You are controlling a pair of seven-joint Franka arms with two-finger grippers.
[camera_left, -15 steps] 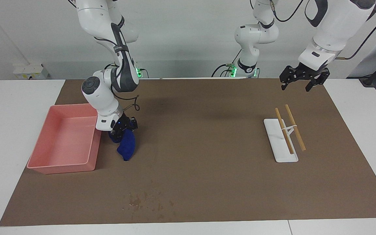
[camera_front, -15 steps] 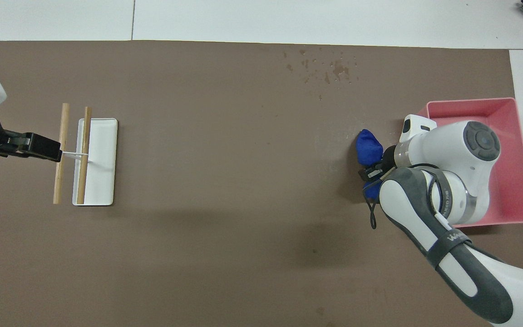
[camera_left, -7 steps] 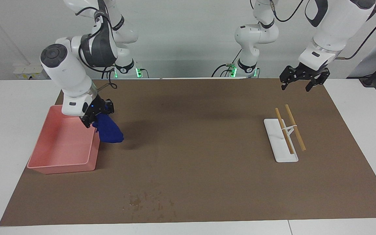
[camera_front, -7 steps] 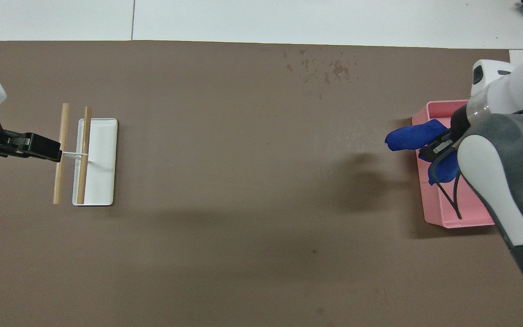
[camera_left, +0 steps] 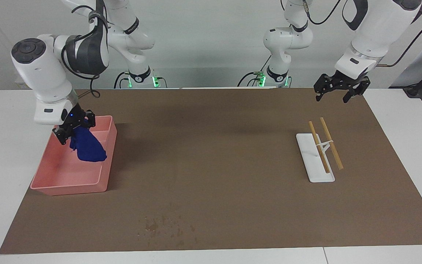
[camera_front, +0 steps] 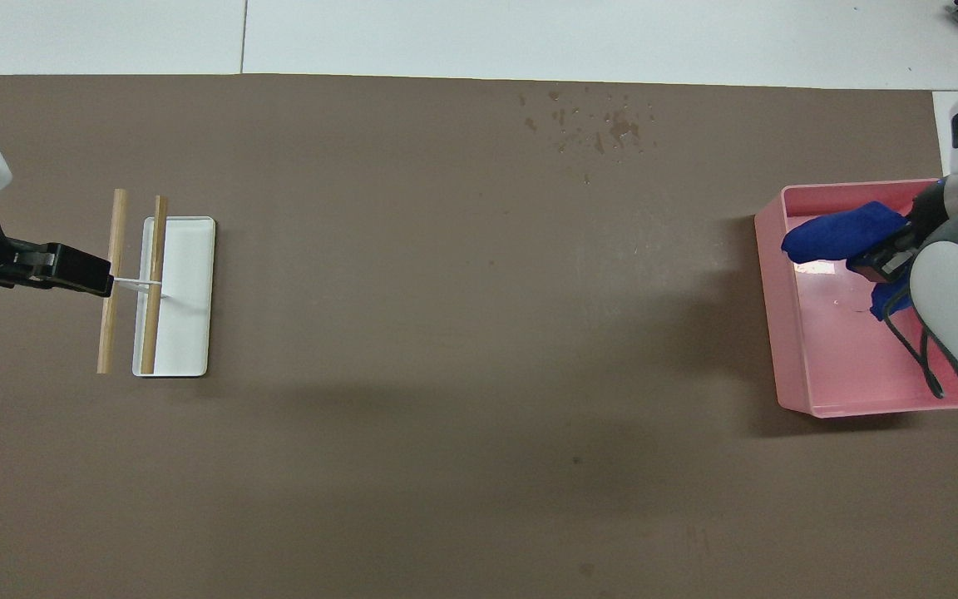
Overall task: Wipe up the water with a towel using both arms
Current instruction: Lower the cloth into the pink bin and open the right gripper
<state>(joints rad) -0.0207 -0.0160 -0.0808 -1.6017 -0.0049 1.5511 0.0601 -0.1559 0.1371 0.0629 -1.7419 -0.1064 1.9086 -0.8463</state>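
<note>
We saw the right gripper [camera_left: 72,129] clamped tight on the blue towel [camera_left: 87,147], which hung from it over the pink tray [camera_left: 68,179] at the right arm's end of the table. The left gripper [camera_left: 337,96] waited in the air with its fingers spread wide and holding nothing, over the brown mat [camera_left: 218,157] near the white stand with two wooden sticks [camera_left: 319,154]. Water droplets [camera_left: 163,225] lay on the mat, farther from the robots than the tray.
</note>
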